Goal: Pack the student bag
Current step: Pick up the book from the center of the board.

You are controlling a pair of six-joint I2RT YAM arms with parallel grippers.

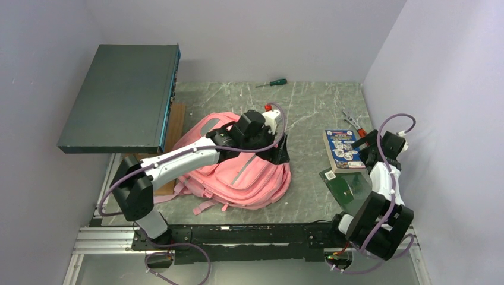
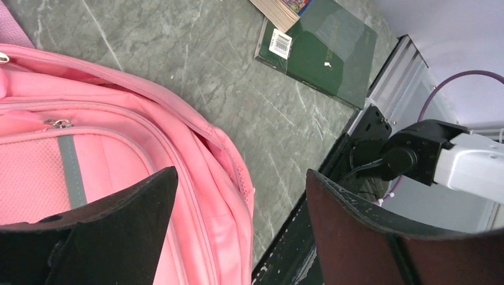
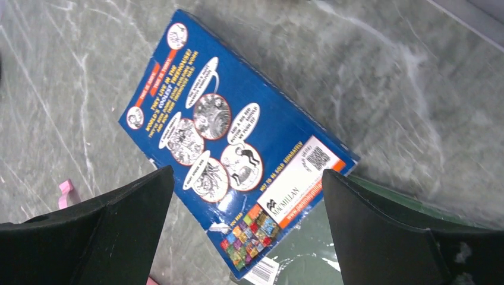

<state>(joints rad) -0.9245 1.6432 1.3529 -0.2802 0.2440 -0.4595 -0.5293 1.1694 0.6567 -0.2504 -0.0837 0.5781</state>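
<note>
While the student bag (image 1: 238, 172) lies slumped at centre-left of the table (image 1: 309, 113), front pockets up, a blue book (image 1: 343, 149) sits well apart to its right, one end overlapping a green book (image 2: 330, 50). The right gripper (image 3: 246, 175) hovers directly over the blue cover, jaws spread wide and grasping nothing. It is plainly the nearer arm. The book's long axis runs obliquely to the line between the fingers, so a turn of the wrist looks necessary before they could pinch its narrow width. The left gripper (image 2: 241, 178) hangs at the bag's right-hand edge, also spread and empty, one finger above pink fabric and the other above bare table. Whether the main compartment gapes cannot be told.
</note>
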